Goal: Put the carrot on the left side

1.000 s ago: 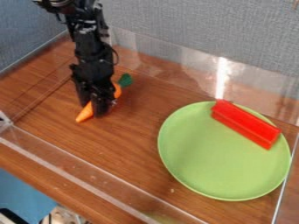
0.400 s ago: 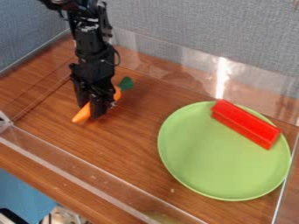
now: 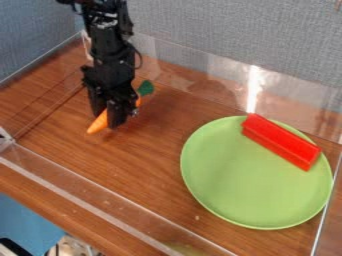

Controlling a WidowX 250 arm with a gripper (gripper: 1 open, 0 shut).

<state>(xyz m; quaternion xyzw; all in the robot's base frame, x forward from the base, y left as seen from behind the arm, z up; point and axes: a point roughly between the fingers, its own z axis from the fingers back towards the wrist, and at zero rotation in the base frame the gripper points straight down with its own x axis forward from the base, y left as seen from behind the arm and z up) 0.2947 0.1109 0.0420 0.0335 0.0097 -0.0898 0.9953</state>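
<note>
- The gripper (image 3: 115,113) points straight down, clamped tight around the carrot (image 3: 103,122) over the left side (image 3: 54,130) of the wooden table.
- Off right, well apart, a green plate (image 3: 241,185) carries the red block (image 3: 281,140).
- Clear plastic walls (image 3: 254,85) ring the table.

Single black arm (image 3: 107,45) enters from the upper left of the camera view and reaches down over the left part of the bench. Wrist vertical, gripper (image 3: 115,112) pointing straight down. Jaws drawn in tight, clamped on the carrot (image 3: 102,123) near its thick end; the orange tip sticks out below and left of the fingers (image 3: 124,113).
</note>
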